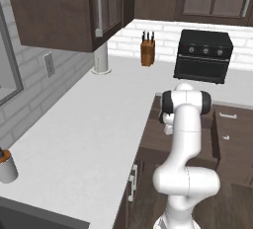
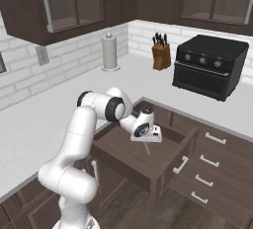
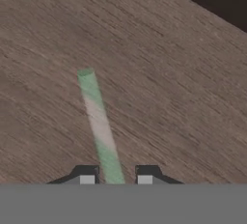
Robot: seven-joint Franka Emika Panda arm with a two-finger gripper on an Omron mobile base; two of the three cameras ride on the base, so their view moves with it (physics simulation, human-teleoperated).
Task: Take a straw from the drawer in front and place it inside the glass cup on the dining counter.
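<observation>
Straw, green and pale, lies on the open drawer floor, running between the tool's spread, empty fingers. Pickup seems in hand; next the tool should pinch the straw, then lift clear.

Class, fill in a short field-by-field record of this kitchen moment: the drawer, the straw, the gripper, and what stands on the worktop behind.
drawer: open, pulled out from the dark cabinets
straw: green and pale, lying between the fingertips over the wooden drawer floor
gripper: lowered into the drawer, pointing down; jaws stand either side of the straw, grip on it cannot be told
worktop: white, L-shaped along the tiled wall
on the worktop: black oven, knife block, paper towel roll
task stage: straw not yet lifted out
</observation>
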